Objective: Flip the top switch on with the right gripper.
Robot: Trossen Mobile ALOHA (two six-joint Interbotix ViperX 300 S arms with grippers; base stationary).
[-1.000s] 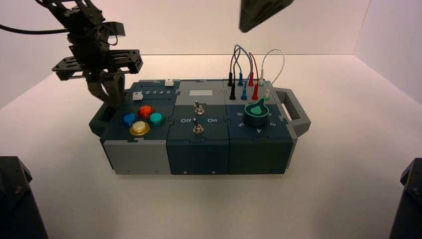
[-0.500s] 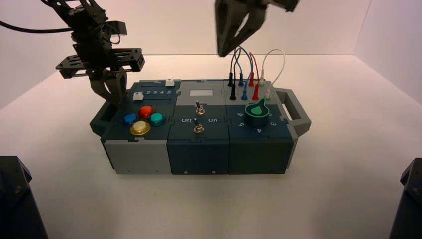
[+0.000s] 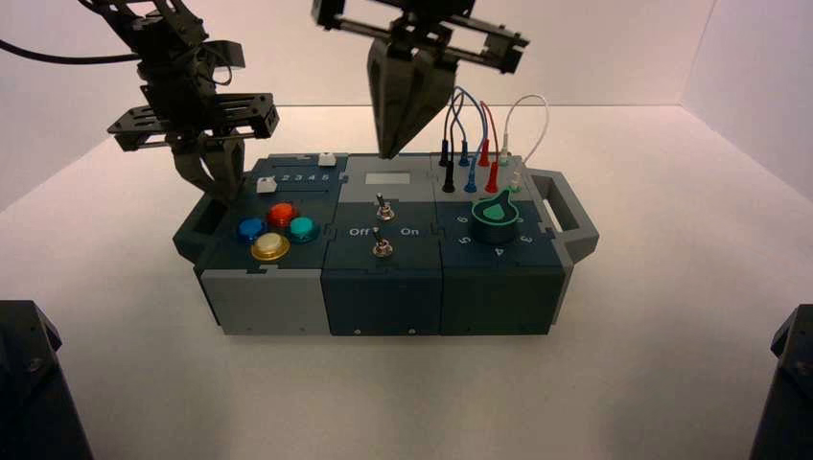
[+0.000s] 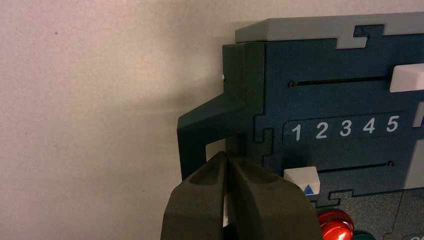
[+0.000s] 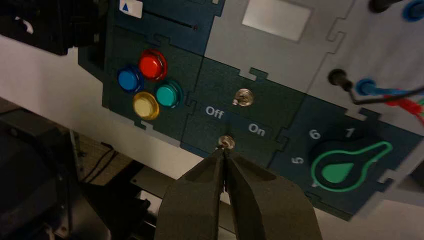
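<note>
Above the box's grey display panel (image 3: pixel 355 192), we bring our right claw (image 3: pixel 388 156), its tips pressed together, toward the top switch (image 3: pixel 384 209) — upper toggle, middle column — and next must nudge its lever toward On.

The high view looks from above and behind the arms down onto the whole box (image 3: pixel 383 240). Each wrist view looks from its own arm, much nearer: the left at the slider panel (image 4: pixel 345 115), the right at buttons (image 5: pixel 151 65), switches and knob (image 5: pixel 340 167). Both share the red button (image 4: pixel 336 227).
</note>
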